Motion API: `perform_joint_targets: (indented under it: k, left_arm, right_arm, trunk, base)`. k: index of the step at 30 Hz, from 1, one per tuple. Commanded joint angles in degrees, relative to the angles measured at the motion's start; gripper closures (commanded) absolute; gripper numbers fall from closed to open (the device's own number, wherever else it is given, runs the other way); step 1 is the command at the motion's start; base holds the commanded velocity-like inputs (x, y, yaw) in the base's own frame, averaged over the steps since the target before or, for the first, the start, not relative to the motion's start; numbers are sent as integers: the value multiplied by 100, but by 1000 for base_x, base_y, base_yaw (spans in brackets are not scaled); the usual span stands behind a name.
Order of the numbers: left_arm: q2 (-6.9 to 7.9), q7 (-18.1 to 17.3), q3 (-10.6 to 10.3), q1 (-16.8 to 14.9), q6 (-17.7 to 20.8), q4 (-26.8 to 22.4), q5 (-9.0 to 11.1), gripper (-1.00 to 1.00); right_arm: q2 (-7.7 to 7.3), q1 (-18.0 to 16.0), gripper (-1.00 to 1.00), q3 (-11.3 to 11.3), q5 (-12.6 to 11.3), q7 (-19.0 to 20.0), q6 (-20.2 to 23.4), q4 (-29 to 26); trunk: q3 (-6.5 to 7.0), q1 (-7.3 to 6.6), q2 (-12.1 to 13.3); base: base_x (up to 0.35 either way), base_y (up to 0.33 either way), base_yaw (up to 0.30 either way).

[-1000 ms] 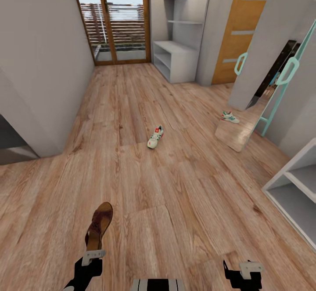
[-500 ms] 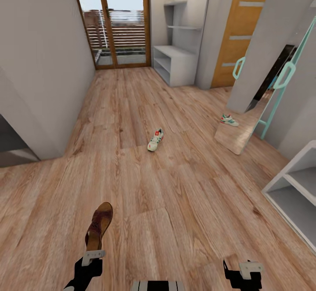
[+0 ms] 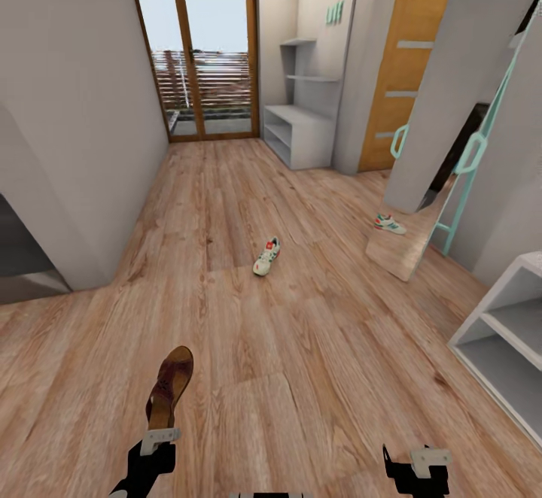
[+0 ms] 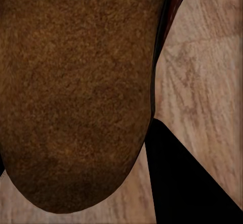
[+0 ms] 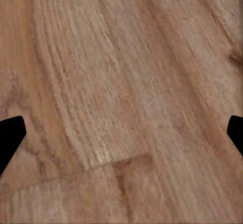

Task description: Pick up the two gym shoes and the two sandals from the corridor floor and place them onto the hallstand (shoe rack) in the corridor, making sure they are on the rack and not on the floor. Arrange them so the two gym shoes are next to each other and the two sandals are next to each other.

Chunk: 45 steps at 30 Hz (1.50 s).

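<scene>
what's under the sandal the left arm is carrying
Under the sandal, held by the left end effector, the head view shows bare wood-plank corridor floor around it. The patch directly beneath is covered by the sandal's sole, so it cannot be checked.

The left gripper (image 3: 159, 438) is held low and forward, clamped on a sandal (image 3: 170, 387). The right gripper (image 3: 426, 462) hangs low, its fingers (image 5: 10, 138) spread wide, holding nothing.
</scene>
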Motion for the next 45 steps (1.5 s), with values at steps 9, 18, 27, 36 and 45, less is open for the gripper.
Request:
perform_joint_targets:
  k: [9, 18, 27, 36, 45]
  left_arm:
    - [4, -13, -31, -2, -14, 6, 48, 100]
    - [4, -8, -28, -2, -14, 6, 49, 100]
    - [4, -8, -26, -2, -14, 14, 49, 100]
    - [13, -8, -22, -2, -14, 18, 56, 100]
    - [35, -15, -22, 114, -49, 5, 143, 100]
  right_arm:
    - [-1, -3, -100, 48, -19, -49, -13, 4]
    - [1, -3, -100, 48, -19, -49, -13, 4]
    - [1, -3, -100, 48, -19, -49, -13, 4]
    - [16, -3, -100, 48, -19, -49, -6, 4]
    - [29, -3, -100, 48, -19, -49, -8, 4]
  trunk:
    - [265, -24, 11]
    - [467, -105, 139]
    - [630, -303, 500]
    - [737, -435, 741]
    - [737, -435, 741]
  base:
    - [0, 0, 0]
    - [0, 0, 0]
    - [0, 0, 0]
    - [0, 0, 0]
    - [28, 0, 0]
